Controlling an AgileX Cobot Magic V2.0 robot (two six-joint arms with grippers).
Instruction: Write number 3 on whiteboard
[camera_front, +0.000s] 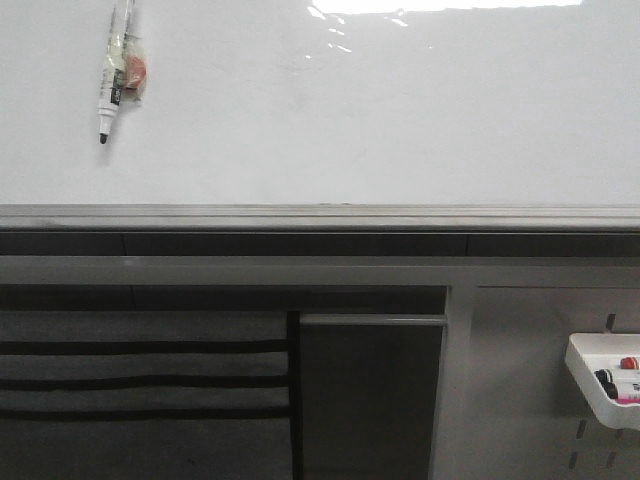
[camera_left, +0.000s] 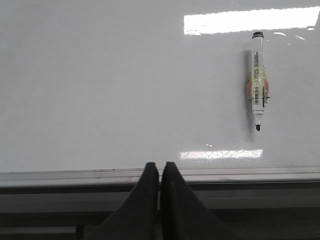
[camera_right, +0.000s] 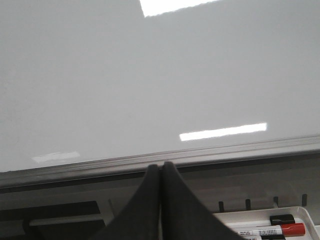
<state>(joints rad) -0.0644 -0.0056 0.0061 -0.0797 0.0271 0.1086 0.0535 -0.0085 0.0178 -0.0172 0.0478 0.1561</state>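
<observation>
Both dark grippers, left (camera_left: 159, 172) and right (camera_right: 161, 172), have their fingers pressed together on nothing, low before the grey metal ledge (camera_front: 320, 216). Above it spreads the large glossy whiteboard (camera_front: 380, 110), with a white marker pen (camera_front: 117, 72) stuck tip-down at its upper left, well apart from either gripper.
</observation>
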